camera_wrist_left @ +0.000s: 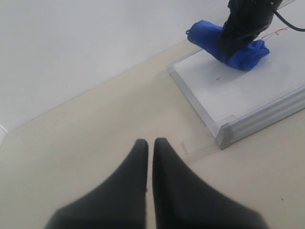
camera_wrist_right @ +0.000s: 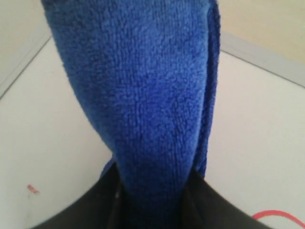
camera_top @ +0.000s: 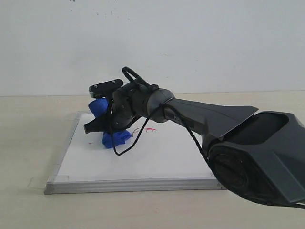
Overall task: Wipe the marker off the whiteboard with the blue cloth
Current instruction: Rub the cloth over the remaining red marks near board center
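Note:
The whiteboard [camera_top: 157, 157] lies flat on the table, silver-framed, with tape tabs at its corners. My right gripper [camera_top: 110, 125] reaches across to its far left part and is shut on the blue cloth [camera_top: 116, 139], which rests on the board surface; the cloth [camera_wrist_right: 143, 95] fills the right wrist view. A short piece of the red marker [camera_top: 145, 130] line shows just right of the cloth, also as a red arc [camera_wrist_right: 274, 214] and a small red speck [camera_wrist_right: 32, 189]. My left gripper [camera_wrist_left: 149, 142] hovers shut over bare table, off the board's near left corner [camera_wrist_left: 224, 133].
The right arm's black body [camera_top: 248, 148] covers the board's right side. A black cable [camera_top: 128, 143] loops down from the wrist over the board. A white wall stands behind the beige table [camera_top: 28, 143].

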{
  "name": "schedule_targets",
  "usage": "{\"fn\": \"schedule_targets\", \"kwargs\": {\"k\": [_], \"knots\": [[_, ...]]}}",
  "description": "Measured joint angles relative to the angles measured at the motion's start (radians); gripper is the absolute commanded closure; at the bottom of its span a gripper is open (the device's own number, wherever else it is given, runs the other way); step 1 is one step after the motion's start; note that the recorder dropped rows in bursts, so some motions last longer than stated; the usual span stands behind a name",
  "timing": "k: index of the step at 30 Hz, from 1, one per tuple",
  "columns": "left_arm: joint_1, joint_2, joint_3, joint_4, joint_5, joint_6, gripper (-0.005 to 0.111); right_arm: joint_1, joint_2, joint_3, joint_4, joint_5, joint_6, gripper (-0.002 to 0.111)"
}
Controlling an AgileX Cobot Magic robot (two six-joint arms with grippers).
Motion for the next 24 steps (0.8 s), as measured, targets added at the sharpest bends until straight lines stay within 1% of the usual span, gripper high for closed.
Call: {"fn": "schedule_targets", "kwargs": {"k": [3,5,7,11,13,15,19,21,24], "knots": [[0.0,0.0,0.0,0.0,0.0,0.0,0.103,-0.002,0.0,0.0,0.022,-0.008,0.005,0.108],[0.0,0.0,0.0,0.0,0.0,0.0,0.103,0.003,0.0,0.0,0.059,-0.017,-0.038,0.108],[0.0,0.0,0.0,0.0,0.0,0.0,0.103,0.007,0.0,0.0,0.125,-0.034,-0.138,0.108],[0.0,0.0,0.0,0.0,0.0,0.0,0.103,0.044,0.004,0.0,0.298,-0.076,-0.474,0.108],[0.0,0.0,0.0,0.0,0.0,0.0,0.103,0.067,0.004,0.0,0.334,-0.082,-0.558,0.108],[0.0,0.0,0.0,0.0,0.0,0.0,0.103,0.079,0.005,0.0,0.352,-0.086,-0.586,0.108],[0.0,0.0,0.0,0.0,0.0,0.0,0.103,0.067,0.005,0.0,0.333,-0.089,-0.522,0.109],[0.0,0.0,0.0,0.0,0.0,0.0,0.103,0.047,0.005,0.0,0.287,-0.089,-0.404,0.109],[0.0,0.0,0.0,0.0,0.0,0.0,0.103,0.007,0.005,0.0,0.22,-0.083,-0.176,0.109]]}}
